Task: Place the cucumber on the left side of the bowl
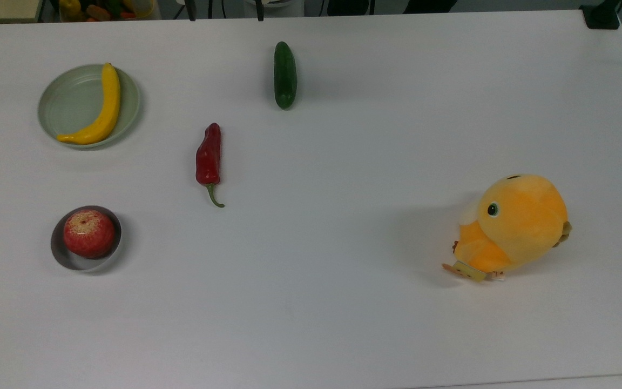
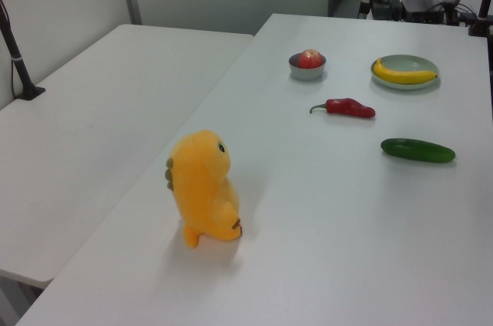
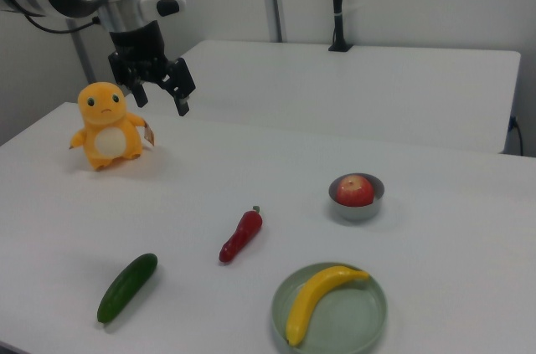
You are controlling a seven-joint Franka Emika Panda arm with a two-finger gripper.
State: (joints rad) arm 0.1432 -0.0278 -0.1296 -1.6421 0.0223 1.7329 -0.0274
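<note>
cucumber [image 1: 285, 75]: lying flat on the white table [image 1: 343, 302], near the top view's upper edge, well apart from everything else; at the right view's lower left [image 3: 126, 287]; at the left view's right [image 2: 417, 149].
bowl [image 1: 85, 263]: small, grey, at the top view's lower left, holding a red apple [image 1: 89, 233]; well apart from the cucumber.
chili [image 1: 208, 159]: red, green stem, lying between cucumber and bowl in the top view.
plate [image 1: 68, 102]: pale green, above the bowl in the top view, carrying a yellow banana [image 1: 101, 109].
plush toy [image 1: 511, 227]: orange, at the top view's right, far from the bowl.
gripper [image 3: 161, 96]: raised over the table just beside the plush toy in the right view, jaws spread apart, grasping nothing.
</note>
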